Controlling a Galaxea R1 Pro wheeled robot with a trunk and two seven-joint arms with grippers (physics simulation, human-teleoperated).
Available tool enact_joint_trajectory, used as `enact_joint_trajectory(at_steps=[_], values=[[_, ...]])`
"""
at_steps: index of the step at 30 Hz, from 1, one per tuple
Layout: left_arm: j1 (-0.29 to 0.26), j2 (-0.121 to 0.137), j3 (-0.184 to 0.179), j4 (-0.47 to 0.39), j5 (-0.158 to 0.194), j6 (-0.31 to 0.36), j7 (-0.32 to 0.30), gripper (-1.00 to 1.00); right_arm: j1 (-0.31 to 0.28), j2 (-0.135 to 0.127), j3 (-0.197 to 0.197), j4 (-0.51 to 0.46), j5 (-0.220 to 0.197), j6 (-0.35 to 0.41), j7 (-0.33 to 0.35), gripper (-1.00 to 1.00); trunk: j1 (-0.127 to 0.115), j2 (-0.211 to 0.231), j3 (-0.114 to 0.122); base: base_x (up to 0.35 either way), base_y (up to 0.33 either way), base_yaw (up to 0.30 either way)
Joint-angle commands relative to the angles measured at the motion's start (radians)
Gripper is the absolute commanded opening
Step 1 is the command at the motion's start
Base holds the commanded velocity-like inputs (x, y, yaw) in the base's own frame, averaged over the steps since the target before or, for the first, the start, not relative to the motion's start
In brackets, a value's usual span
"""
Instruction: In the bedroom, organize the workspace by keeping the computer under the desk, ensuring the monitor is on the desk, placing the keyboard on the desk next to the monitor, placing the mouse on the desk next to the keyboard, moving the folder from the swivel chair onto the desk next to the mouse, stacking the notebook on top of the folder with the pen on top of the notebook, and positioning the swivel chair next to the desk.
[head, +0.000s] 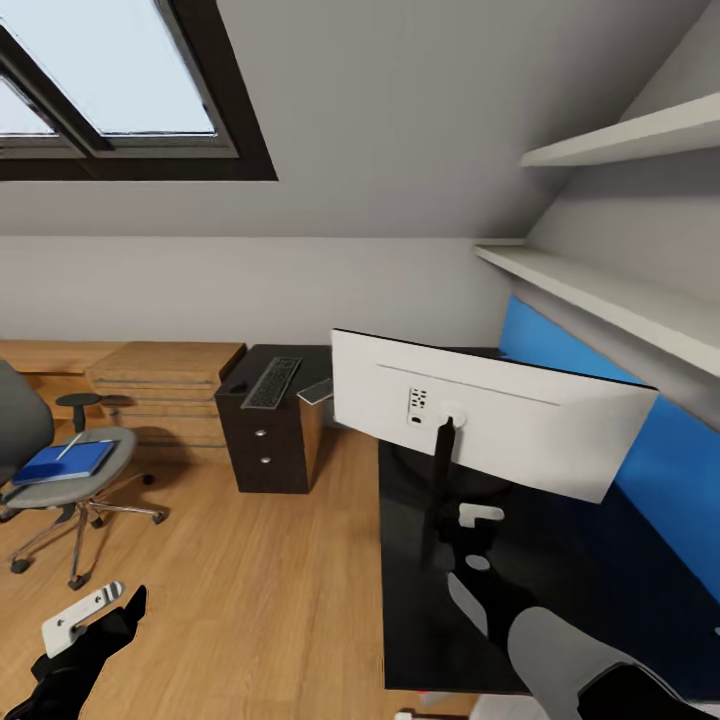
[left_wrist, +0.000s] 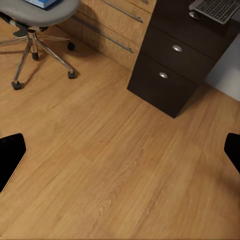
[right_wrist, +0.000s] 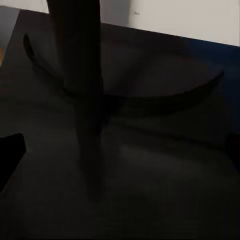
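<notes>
Two arms in play, and the right one sits nearer the work. Monitor (head: 480, 415) stands on the desk (head: 600, 590), pale back toward the robot, its long axis running left to right and slightly nearer at the right end. Thin black stand (head: 441, 480) drops from mid-back to the glossy top. Right gripper (head: 478, 535) is just near of that stand, over the desk, aimed at it; in the right wrist view the post (right_wrist: 82, 90) and curved foot (right_wrist: 150, 102) lie straight ahead, offset toward one finger. Jaws spread wide, nothing between them.

Left gripper (head: 100, 610) hangs low over the wood floor, near left, well apart from everything; fingers (left_wrist: 11, 156) wide apart, empty.

Keyboard (head: 271, 382) lies on the black drawer unit (head: 268, 440) at the far left end of the desk, long axis pointing near to far. Folder (head: 64, 461) rests on the swivel chair (head: 60, 485) seat, far left, closer to the left arm.

Judgement: any nudge of the monitor belongs to the right arm; chair and folder to the left.
</notes>
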Motion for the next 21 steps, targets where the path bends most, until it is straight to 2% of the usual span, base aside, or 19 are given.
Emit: enact_joint_trajectory(at_steps=[1,4,9,12,21], values=[[0.0,0.001,-0.001,-0.002,0.01,0.004,0.006,1.0,-0.001,0.004,0.009,0.003,-0.003,-0.008,-0.005,1.0,0.001,-0.002,-0.002,-0.003,0.331,0.0],[0.0,0.001,-0.001,-0.002,0.01,0.004,0.006,1.0,0.0,0.014,0.009,0.009,0.033,-0.017,-0.006,1.0,0.001,-0.002,-0.002,-0.002,0.334,0.0],[0.0,0.001,0.0,-0.002,0.01,0.004,0.006,1.0,0.0,0.018,0.009,0.014,0.053,-0.024,-0.006,1.0,0.001,-0.002,-0.002,0.026,0.225,0.0],[0.0,0.001,0.0,-0.002,0.01,0.004,0.006,1.0,0.0,0.017,0.008,0.014,0.056,-0.025,-0.006,1.0,0.001,-0.002,-0.002,0.017,0.081,0.0],[0.0,-0.001,-0.003,-0.003,0.01,-0.023,0.005,1.0,0.0,0.011,0.007,0.061,0.059,-0.142,-0.006,1.0,0.001,-0.002,-0.002,0.041,0.006,0.0]])
